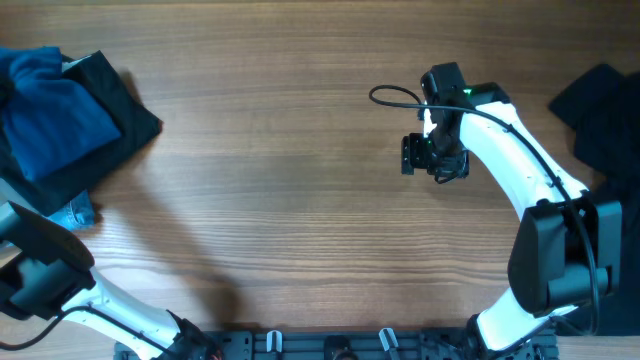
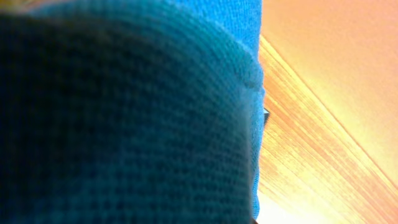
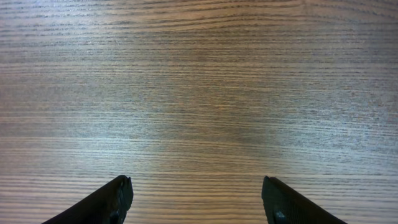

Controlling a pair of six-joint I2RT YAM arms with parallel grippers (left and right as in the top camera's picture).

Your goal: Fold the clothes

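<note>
The royal-blue shirt (image 1: pixel 50 110) lies bunched at the table's far left, on top of a black garment (image 1: pixel 125 115). Blue knit fabric (image 2: pixel 124 118) fills about two thirds of the left wrist view and hides the left gripper's fingers. They are shut, and whether they pinch the cloth does not show. Overhead, only part of the left arm (image 1: pixel 40 265) appears, at the lower left edge, with a small blue scrap (image 1: pixel 76 212) beside it. My right gripper (image 1: pixel 432 155) (image 3: pixel 196 183) hangs open over bare wood right of centre, with nothing between its fingers. A second black garment (image 1: pixel 600 110) lies at the right edge.
The wooden table top (image 1: pixel 280 180) runs between the two piles of clothes. The right arm's white link (image 1: pixel 510 160) slopes down to its base (image 1: pixel 560 260) at the lower right. A black rail (image 1: pixel 330 345) runs along the front edge.
</note>
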